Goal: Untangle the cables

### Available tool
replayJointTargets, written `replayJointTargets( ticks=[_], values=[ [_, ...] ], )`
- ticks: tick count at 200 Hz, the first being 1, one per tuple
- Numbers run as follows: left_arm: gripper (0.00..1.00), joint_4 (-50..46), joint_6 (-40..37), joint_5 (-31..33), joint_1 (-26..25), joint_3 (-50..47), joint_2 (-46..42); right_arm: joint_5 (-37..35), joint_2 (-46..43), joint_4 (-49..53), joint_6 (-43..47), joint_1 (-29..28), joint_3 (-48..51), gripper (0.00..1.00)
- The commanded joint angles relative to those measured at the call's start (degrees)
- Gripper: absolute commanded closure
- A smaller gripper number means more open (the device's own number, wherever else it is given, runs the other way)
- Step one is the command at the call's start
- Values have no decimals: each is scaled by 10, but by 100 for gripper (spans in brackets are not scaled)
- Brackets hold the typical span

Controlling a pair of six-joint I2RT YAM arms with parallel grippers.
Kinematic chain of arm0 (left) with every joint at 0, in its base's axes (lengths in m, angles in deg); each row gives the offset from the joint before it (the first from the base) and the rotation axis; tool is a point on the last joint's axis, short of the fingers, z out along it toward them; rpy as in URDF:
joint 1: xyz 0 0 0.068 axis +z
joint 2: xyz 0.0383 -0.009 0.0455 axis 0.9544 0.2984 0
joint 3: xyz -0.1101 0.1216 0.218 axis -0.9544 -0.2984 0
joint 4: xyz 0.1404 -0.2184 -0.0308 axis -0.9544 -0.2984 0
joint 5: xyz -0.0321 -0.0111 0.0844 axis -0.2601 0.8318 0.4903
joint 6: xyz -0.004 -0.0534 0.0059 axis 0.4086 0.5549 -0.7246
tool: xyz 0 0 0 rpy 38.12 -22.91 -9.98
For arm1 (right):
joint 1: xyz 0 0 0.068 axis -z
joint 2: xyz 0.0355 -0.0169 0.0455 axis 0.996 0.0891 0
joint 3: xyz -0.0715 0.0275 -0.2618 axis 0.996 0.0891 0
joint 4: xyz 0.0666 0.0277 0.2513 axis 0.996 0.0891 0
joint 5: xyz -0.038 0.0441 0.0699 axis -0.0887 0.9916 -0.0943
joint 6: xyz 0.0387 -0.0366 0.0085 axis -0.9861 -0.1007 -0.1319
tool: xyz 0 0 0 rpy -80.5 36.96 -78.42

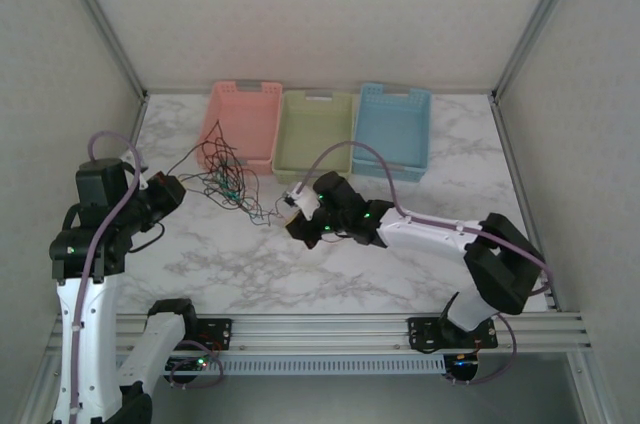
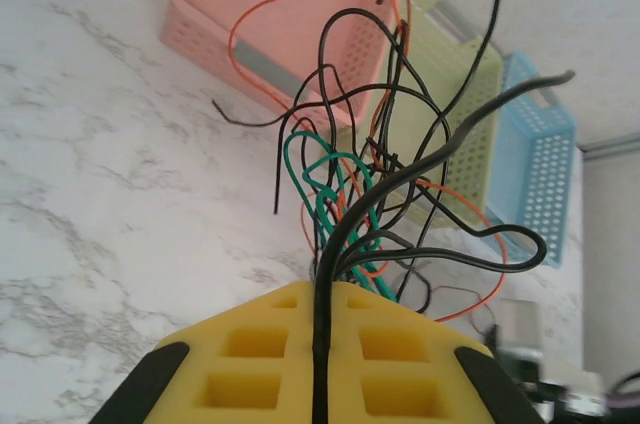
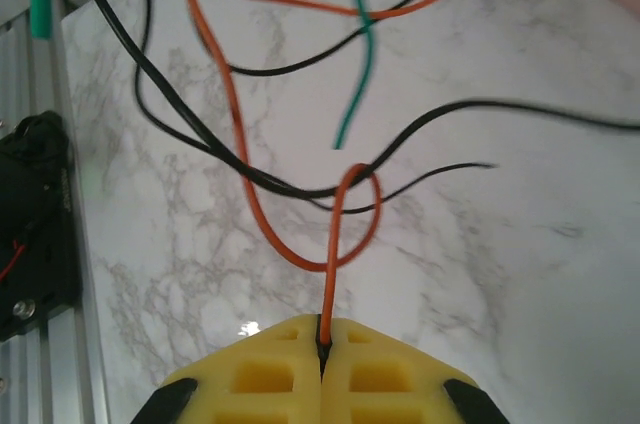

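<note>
Tabletop [image 1: 250,264] of marble under cables [image 1: 225,179], left pincer [image 2: 318,306] and right pincer [image 3: 322,332] each clamping one.

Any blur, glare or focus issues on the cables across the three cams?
Top external: even soft light, no glare; the cables read hair-thin. Left wrist: the black cable in the left gripper looks soft near the lens. Right wrist: the orange cable is sharp at the right gripper; strands at top right smear.

Left arm [image 1: 95,274] raised upright at 8 o'clock of the top view, left gripper [image 1: 176,188] pointed toward 2 o'clock, yellow pads [image 2: 250,384] clamped on a black cable [image 2: 320,334], right arm [image 1: 440,234] stretched low from 4 o'clock, right gripper [image 1: 293,206] aimed at 10 o'clock, pinched on an orange cable [image 3: 329,274]
</note>
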Motion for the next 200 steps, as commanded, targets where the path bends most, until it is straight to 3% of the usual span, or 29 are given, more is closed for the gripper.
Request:
replayJointTargets(
  ticks=[1, 33, 75, 161, 200],
  values=[
    [100, -19, -28, 67, -1, 6, -3, -24, -55, 5, 5, 36, 37, 100],
    [100, -33, -39, 120, 0, 7, -4, -49, -140, 25, 1, 108, 84, 100],
    [100, -35, -44, 135, 1, 5, -5, -103, -244, 46, -15, 207, 127, 100],
    [100, -59, -72, 195, 2, 7, -15, -185, -324, 137, -119, 406, 104, 100],
    [100, -43, -62, 158, 2, -15, -13, -100, -325, 134, -130, 439, 88, 100]
  ],
)
